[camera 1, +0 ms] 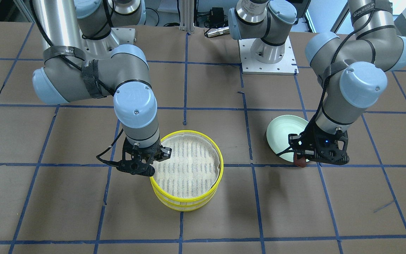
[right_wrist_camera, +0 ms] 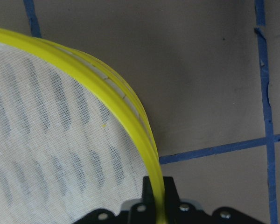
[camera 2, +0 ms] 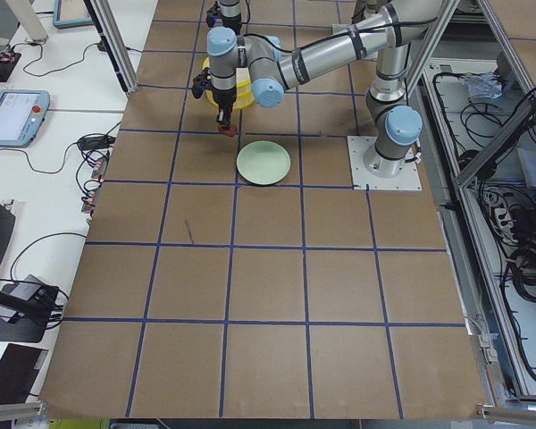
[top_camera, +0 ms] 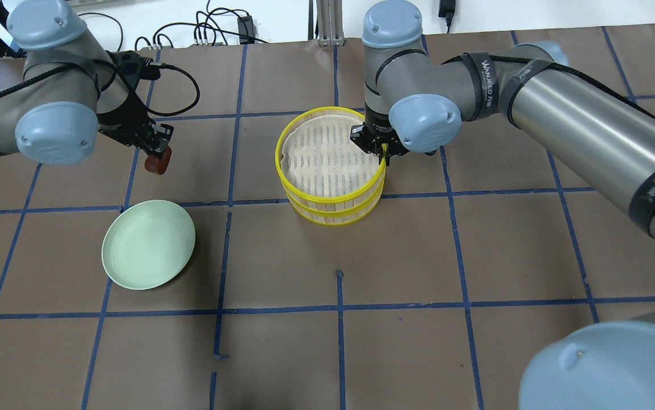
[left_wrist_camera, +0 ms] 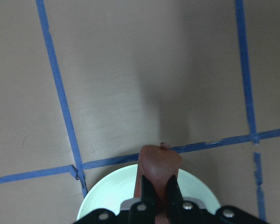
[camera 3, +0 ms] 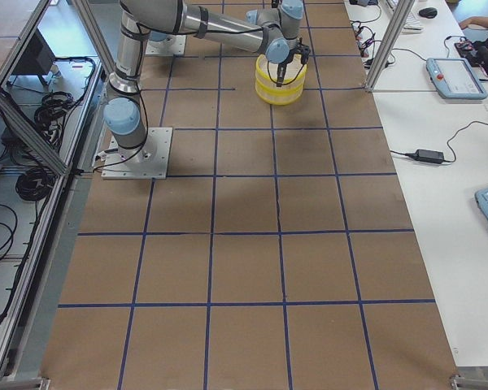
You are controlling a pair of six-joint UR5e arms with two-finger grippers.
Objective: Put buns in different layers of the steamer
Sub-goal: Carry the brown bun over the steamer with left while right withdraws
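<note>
The steamer is two yellow-rimmed trays stacked mid-table. The top tray has a bare white mesh and sits on the lower tray. My right gripper is shut on the top tray's yellow rim, one finger inside and one outside, also seen in the front view. My left gripper is shut on the dark reddish-brown bun and holds it above the table, beyond the plate. The bun shows between the fingers in the left wrist view. The white bun is hidden.
A pale green plate, bare, lies on the brown paper near the left gripper; its edge shows under the bun in the left wrist view. Blue tape lines grid the table. The arm bases stand at the robot's side.
</note>
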